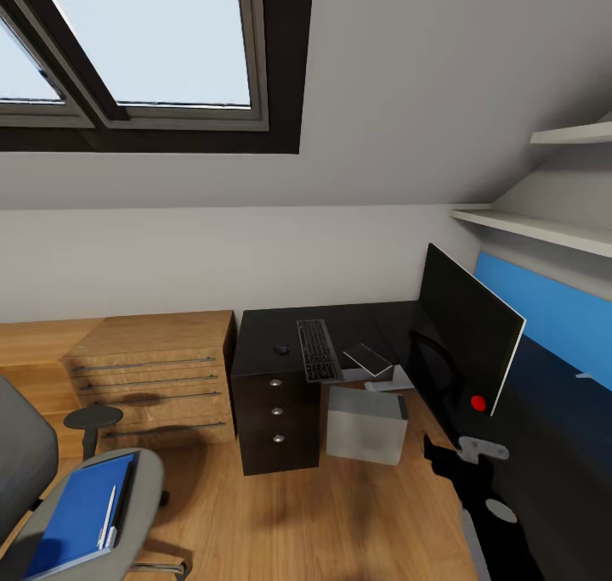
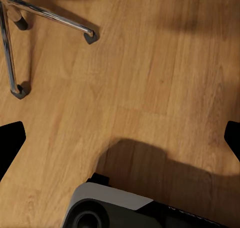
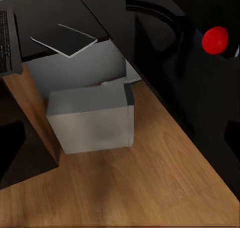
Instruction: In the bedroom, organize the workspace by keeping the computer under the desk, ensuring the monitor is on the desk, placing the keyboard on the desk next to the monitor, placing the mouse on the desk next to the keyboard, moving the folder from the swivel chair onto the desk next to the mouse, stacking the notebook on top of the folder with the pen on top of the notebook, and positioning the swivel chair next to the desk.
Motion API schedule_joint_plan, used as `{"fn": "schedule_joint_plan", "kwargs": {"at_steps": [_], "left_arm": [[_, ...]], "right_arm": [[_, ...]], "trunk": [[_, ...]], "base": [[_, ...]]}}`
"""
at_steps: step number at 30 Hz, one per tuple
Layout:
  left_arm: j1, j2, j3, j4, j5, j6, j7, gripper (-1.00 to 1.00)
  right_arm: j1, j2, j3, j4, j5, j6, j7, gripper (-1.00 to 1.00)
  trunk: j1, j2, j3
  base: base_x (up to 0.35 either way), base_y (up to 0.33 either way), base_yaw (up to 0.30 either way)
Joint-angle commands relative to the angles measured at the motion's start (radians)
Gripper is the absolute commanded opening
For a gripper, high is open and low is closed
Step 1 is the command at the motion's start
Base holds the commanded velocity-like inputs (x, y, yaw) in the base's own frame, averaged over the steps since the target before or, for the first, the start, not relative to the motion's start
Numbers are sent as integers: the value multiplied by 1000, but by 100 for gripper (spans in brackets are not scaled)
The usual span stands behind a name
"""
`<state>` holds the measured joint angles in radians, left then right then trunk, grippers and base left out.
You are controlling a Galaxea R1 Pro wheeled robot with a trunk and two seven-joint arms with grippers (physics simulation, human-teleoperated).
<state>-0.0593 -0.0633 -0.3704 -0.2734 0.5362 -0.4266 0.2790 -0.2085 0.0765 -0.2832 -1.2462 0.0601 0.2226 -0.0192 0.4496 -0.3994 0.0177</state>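
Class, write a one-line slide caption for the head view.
Blue folder on the chair; keyboard, mouse and monitor on the desk, computer beneath.

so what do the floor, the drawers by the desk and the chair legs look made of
Floor: warm wood planks, visible grain, satin sheen. Drawers: light wood, grained, thin metal bar handles. Chair legs: shiny chrome-like metal with dark caps, probably plastic.

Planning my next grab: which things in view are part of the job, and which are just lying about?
Job: folder with pen on swivel chair, keyboard, mouse, notebook, monitor, computer, desk.
Lying about: wooden drawer chest, wall shelves.
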Motion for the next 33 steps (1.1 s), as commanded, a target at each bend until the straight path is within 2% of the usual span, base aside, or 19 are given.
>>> {"fn": "schedule_joint_plan", "kwargs": {"at_steps": [1,2,9,16,33], "left_arm": [[0,0,-9,0,4,-3,8,100],[0,0,-9,0,3,-4,8,100],[0,-1,-9,0,2,-4,8,100],[0,-1,-8,0,2,-4,8,100],[0,-1,-8,0,3,-5,8,100]], "right_arm": [[39,5,-1,-44,-2,10,1,100],[112,23,0,-122,-21,15,3,100],[194,52,0,-203,-40,18,4,100],[209,57,-1,-215,-44,17,5,100],[211,59,-1,-194,-45,13,4,100]], "trunk": [[0,-1,0],[0,-1,0],[0,-1,0],[0,-1,0],[0,-1,-6]], "base": [[0,0,0],[0,0,0],[0,0,0],[0,0,-60],[0,0,-227]]}}
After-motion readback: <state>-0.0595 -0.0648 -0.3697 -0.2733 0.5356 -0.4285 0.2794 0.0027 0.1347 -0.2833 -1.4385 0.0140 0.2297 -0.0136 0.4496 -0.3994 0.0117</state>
